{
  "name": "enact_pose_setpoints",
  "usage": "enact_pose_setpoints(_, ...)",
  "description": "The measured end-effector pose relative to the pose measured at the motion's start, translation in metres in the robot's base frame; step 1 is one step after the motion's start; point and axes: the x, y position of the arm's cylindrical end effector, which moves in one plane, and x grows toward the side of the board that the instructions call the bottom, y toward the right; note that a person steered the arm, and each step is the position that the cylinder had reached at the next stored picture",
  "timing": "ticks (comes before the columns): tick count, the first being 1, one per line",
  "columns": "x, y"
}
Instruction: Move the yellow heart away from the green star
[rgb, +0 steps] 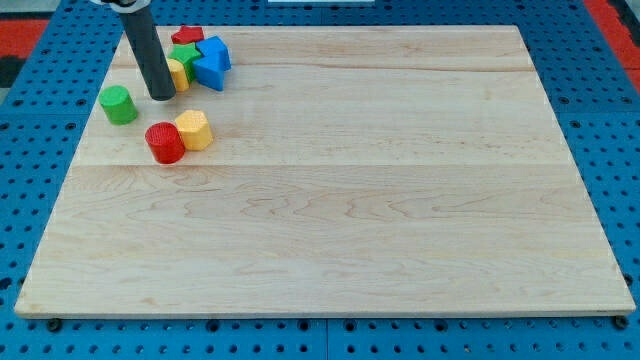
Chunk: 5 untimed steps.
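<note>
A: Where does my tip (162, 97) sit right now?

B: Near the upper left corner of the worktop (340, 190). The dark rod comes down from the view's top edge, and its lower end meets the wood just to the view's left of a cluster of blocks.

A: And the yellow heart (178, 72)?

B: It lies immediately to the view's right of the rod, partly hidden behind it. Only a yellow sliver shows, so its shape can hardly be made out. It looks to be touching the rod or very nearly so; I cannot tell which.

A: The green star (186, 55)?

B: Just above and to the right of the yellow heart, pressed in against it. A red block (187, 35) sits at the top of the cluster, and a blue block (212, 63) stands on its right side, touching the green one.

A: Anything else nearby?

B: A green cylinder (118, 104) stands apart, to the view's left of my tip. Below my tip, a red cylinder (165, 142) and a yellow block (194, 130) sit side by side, touching each other.

A: State of the end effector?

B: It is a plain rod with nothing to open or close; it grips nothing.
</note>
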Motion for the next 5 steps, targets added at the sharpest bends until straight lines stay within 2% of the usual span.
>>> enact_pose_setpoints(3, -0.014, -0.012)
enact_pose_setpoints(4, -0.014, -0.051)
enact_pose_setpoints(5, -0.035, -0.056)
